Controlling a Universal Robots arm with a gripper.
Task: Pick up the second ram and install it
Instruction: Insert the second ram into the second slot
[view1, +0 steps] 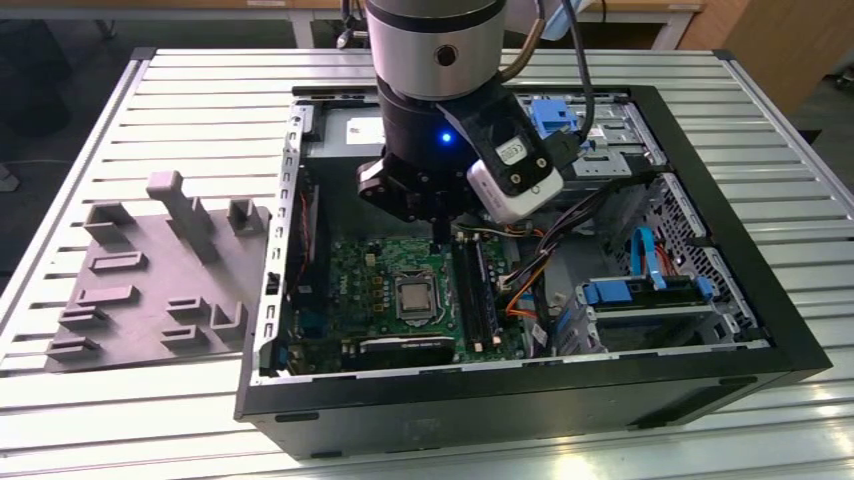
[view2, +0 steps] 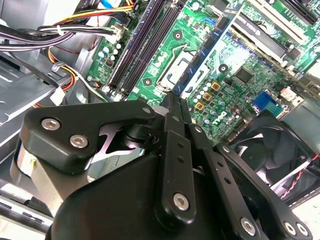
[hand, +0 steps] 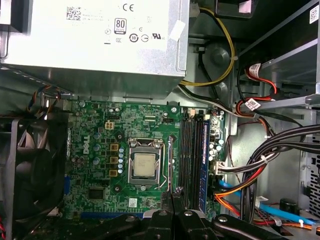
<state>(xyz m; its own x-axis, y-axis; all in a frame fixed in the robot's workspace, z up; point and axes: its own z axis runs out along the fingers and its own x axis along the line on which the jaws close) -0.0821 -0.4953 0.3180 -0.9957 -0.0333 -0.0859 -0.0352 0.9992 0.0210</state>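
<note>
**Metal, plastic and lacquered board**

We see a bench (view1: 200, 100) of ribbed, pale satin metal. The computer case (view1: 534, 400) looks matt black, and the block (view1: 147, 290) is dull grey plastic. The board (hand: 150, 115) is glossy green, the power supply (hand: 100, 45) bare grey sheet metal. The pincer (view2: 175, 100) is matt black with bright screws.

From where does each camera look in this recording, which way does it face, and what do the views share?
Exterior view: off the arm, high over the table, looking down into the open computer case; the arm and gripper show.
First wrist view: on the arm, facing down onto the green board and power supply, past the gripper.
Second wrist view: on the arm, slanting across the same board, past the gripper.
Shared: both wrist views show the processor and fan.
</note>
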